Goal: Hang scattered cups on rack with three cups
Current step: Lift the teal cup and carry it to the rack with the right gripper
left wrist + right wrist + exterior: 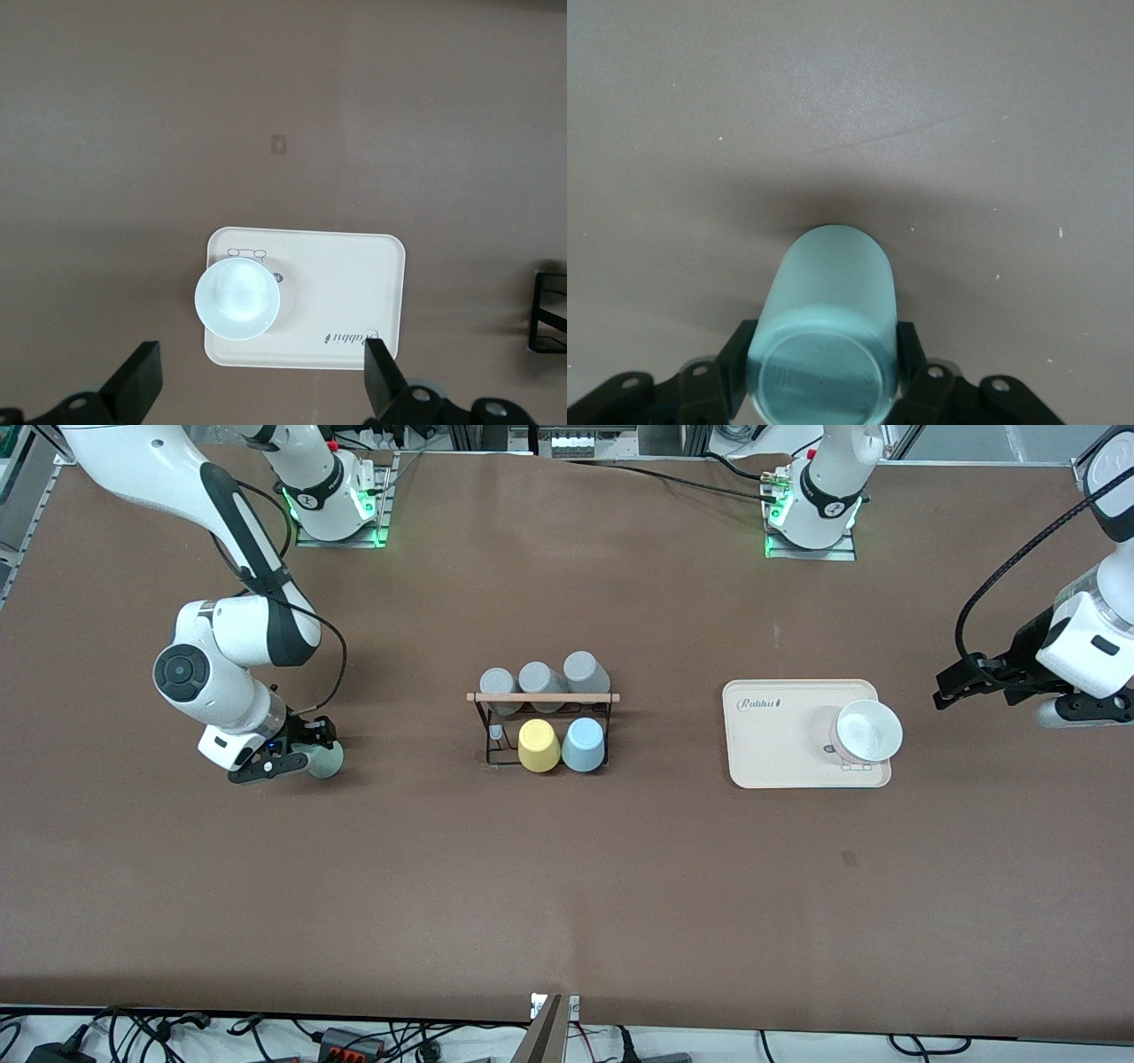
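Note:
The pale sage-green cup point(326, 761) is between the fingers of my right gripper point(304, 755), low over the table toward the right arm's end. In the right wrist view the gripper point(824, 367) is shut on this cup point(828, 310), whose base faces the camera. The light blue cup point(584, 744) sits upside down on the black rack point(542, 697) in its nearer row, beside the yellow cup point(539, 745). Three grey cups point(540, 680) fill the farther row. My left gripper point(961, 682) is open and empty above the table beside the beige tray; it also shows in the left wrist view point(263, 376).
The beige tray point(780, 762) lies toward the left arm's end with a white bowl point(868, 731) on it; both show in the left wrist view, tray point(345, 283) and bowl point(237, 298). One rack peg point(496, 733) beside the yellow cup is bare.

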